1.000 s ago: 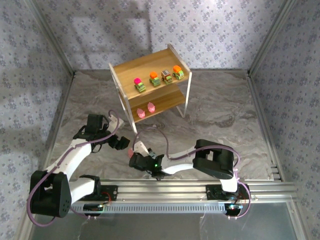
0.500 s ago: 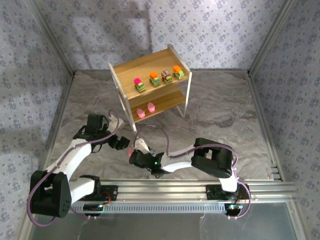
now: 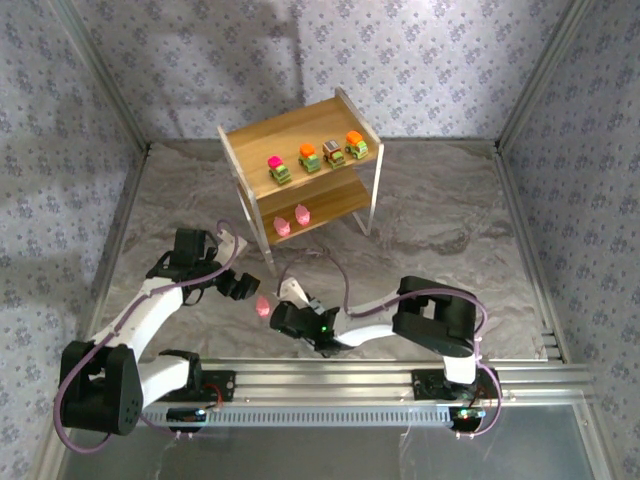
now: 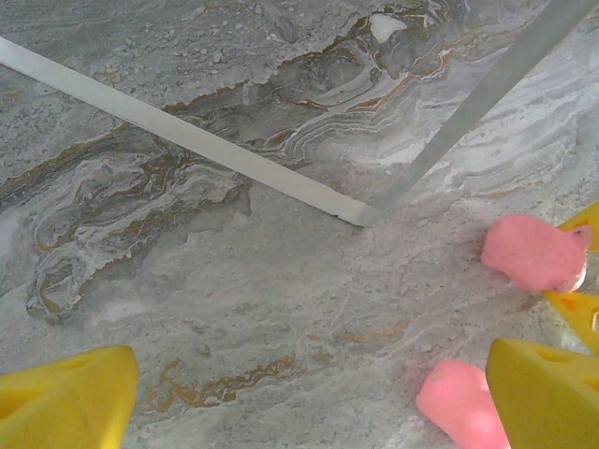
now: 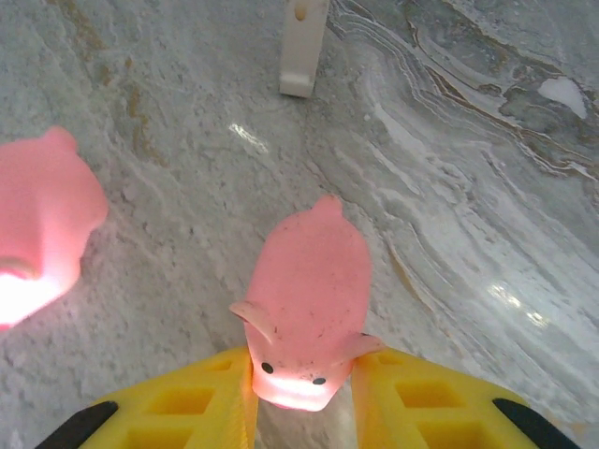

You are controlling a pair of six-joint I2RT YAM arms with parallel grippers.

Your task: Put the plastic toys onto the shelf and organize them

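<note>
My right gripper (image 5: 304,374) is shut on a pink pig-like toy (image 5: 307,290), its yellow fingers (image 5: 201,402) pressing on both sides of the head. A second pink toy (image 5: 37,224) lies on the table to its left. In the left wrist view the held toy (image 4: 533,251) is at the right edge and the loose one (image 4: 463,407) lies beside my left gripper's right finger. My left gripper (image 4: 314,383) is open over bare table. The shelf (image 3: 300,170) carries several small cars (image 3: 310,157) on its top tier and two pink toys (image 3: 291,220) on the lower tier.
A white shelf foot (image 5: 304,47) stands just ahead of the right gripper. The shelf's white frame bars (image 4: 187,140) cross the left wrist view. Patterned walls enclose the marbled table (image 3: 450,230), and a metal rail (image 3: 380,375) runs along the near edge.
My right gripper's jaws have closed on the pink toy, and that arm has shifted a little to the right. The left arm has not moved.
</note>
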